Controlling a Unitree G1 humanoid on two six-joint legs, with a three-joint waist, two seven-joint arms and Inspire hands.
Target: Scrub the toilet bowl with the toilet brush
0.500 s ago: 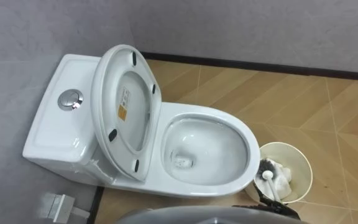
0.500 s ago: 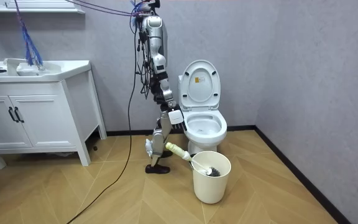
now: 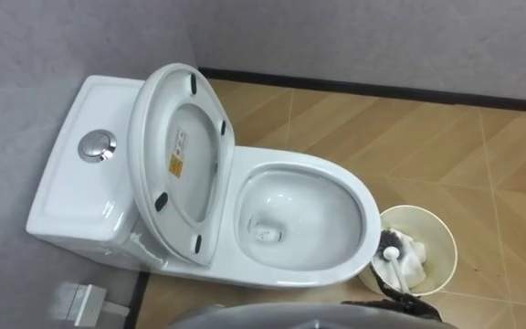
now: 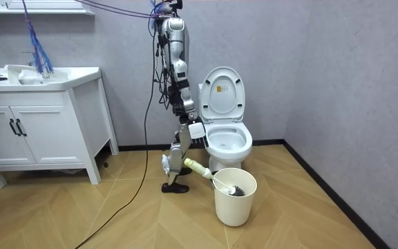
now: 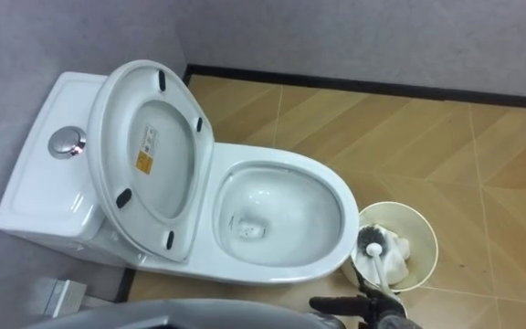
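Barely started, by the look of it. On the toilet (image 3: 80, 196), seat (image 3: 179, 155) tipped up, bowl (image 3: 336, 206) open and waiting, no scrubbing under way. Just right of the toilet, brush (image 3: 392, 249) parked head-down in bucket (image 3: 441, 228). Beside that, right hand (image 3: 400, 303) near the handle; cannot tell its grip. Still to do: lifting out, scrubbing.

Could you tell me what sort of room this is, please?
Most likely a bathroom: a white ceramic toilet with its seat raised, a white vanity cabinet with a basin, and a white-handled toilet brush in a cream round bin.
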